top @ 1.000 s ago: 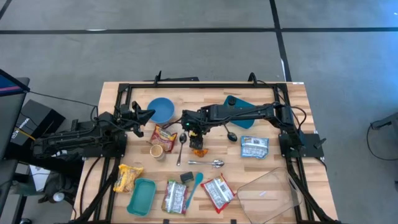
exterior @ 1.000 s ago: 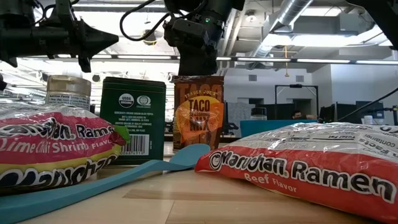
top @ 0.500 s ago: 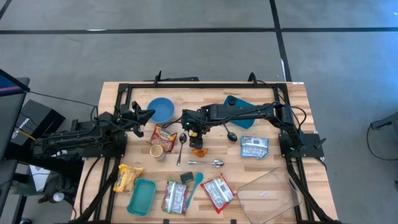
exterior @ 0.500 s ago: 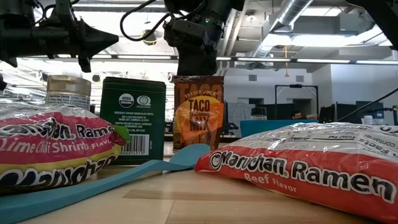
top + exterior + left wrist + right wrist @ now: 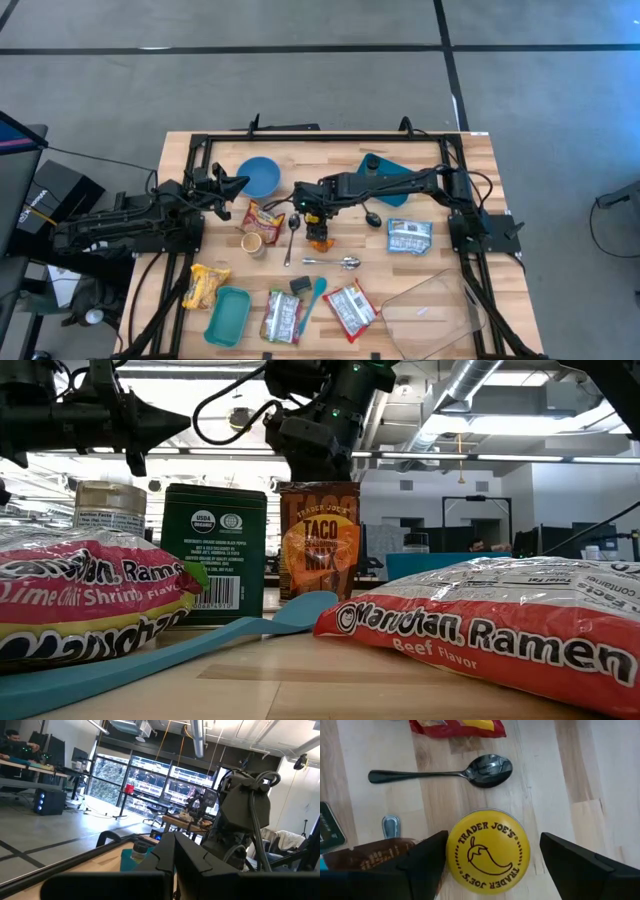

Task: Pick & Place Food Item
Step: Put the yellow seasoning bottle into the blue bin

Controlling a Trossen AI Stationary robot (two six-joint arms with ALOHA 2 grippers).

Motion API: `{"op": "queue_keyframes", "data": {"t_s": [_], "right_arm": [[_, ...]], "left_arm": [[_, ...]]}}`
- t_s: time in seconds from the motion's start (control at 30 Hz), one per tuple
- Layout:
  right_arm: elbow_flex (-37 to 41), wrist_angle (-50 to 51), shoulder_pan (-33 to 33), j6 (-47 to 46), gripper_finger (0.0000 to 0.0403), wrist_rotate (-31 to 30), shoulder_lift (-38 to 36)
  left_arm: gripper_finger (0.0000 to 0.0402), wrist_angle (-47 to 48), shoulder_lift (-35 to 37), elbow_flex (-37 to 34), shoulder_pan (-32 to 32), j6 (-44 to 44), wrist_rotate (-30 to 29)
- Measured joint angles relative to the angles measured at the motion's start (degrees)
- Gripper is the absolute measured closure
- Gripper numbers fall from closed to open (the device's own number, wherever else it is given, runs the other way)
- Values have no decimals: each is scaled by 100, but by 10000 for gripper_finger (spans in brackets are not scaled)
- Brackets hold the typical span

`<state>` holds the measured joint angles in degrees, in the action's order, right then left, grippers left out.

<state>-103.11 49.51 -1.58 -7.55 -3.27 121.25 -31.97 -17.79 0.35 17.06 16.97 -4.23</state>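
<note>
Your right end effector (image 5: 312,212) hangs over the middle of the worktop (image 5: 460,170) with its fingers spread wide and nothing between them. Directly below it, framed by the two dark fingers in the right wrist view, stands a round container with a yellow Trader Joe's lid (image 5: 487,851). Just beside it stands the brown taco seasoning packet (image 5: 319,540), upright on the wood. A dark spoon (image 5: 450,771) lies just beyond the lid.

Judging from this, no food item is held, so the pick itself is yet to be made, and the carry and placement remain after it.

Your left end effector (image 5: 234,184) waits well apart, off to the left near a blue bowl (image 5: 262,176), its fingers closed on nothing.
</note>
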Motion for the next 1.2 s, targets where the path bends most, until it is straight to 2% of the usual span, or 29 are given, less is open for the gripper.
{"op": "queue_keyframes", "data": {"t_s": [0.37,0.73,0.9,1.2], "right_arm": [[414,-493,7,0,94,-2,-2],[422,-582,9,-2,95,-28,-2],[422,-614,79,-3,106,-310,-2],[422,-653,125,-2,121,-323,-2]], "left_arm": [[399,1,0,-2,0,0,-2],[399,1,1,1,0,-2,0],[399,1,-1,-1,0,-2,0],[399,3,-1,-2,0,0,0]]}}
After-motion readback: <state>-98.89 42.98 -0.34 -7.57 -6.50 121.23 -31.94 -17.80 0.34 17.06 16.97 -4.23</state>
